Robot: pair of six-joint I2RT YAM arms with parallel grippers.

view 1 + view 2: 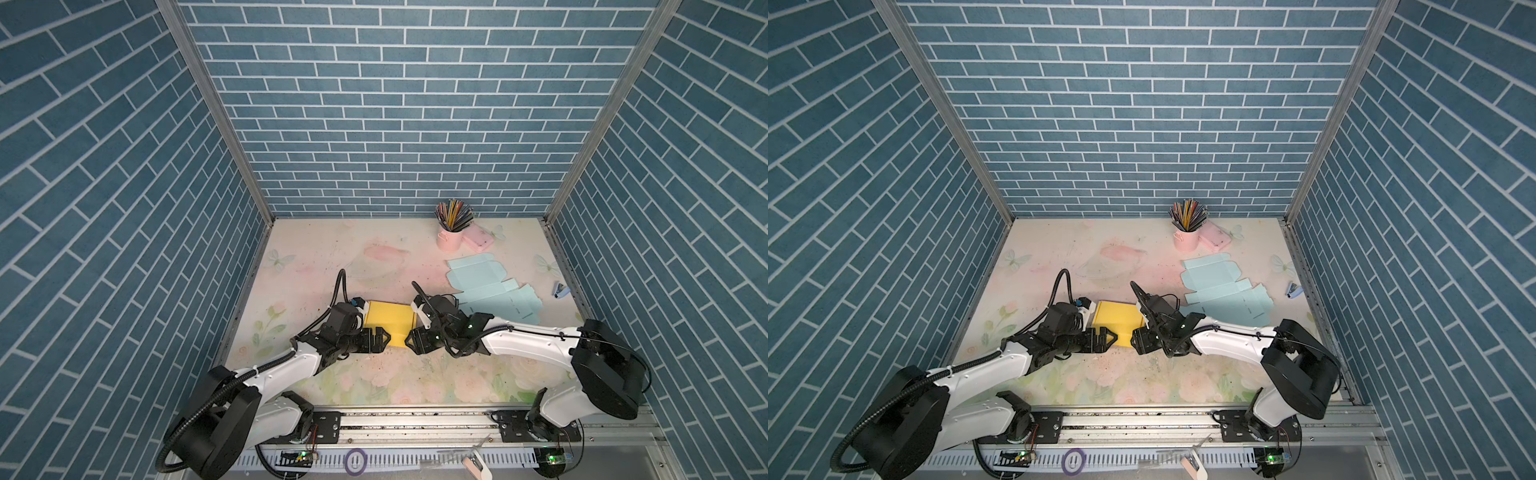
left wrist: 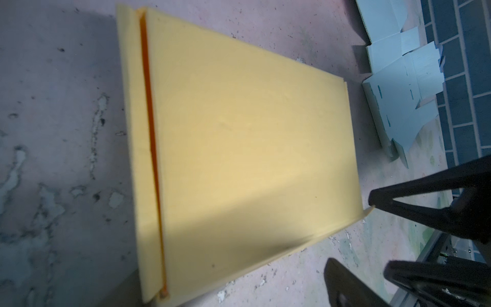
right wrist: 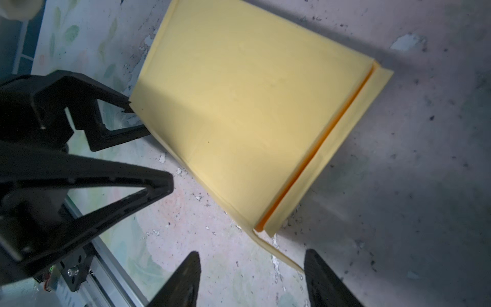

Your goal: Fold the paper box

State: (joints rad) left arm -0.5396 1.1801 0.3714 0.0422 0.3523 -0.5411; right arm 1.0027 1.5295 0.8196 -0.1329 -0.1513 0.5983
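Yellow rectangular paper box (image 1: 388, 318) is lying flat on the floral-printed surface (image 1: 316, 257), near of centre, directly between both arms. The left gripper (image 1: 382, 338) and right gripper (image 1: 411, 340) are facing each other at its near edge, probably bracing it so the folded panel is not springing open. The left jaws are standing wide, holding nothing, one tip touching a corner. The right jaws are standing partly apart; a thin yellow edge is reaching between them, apparently unclamped. A narrow flap strip (image 3: 330, 143) is showing an orange gap, suggesting the tuck is unfinished. The pale-blue unfolded card blank (image 1: 478, 276) is lying well apart, far right, likely keeping the workspace unobstructed.
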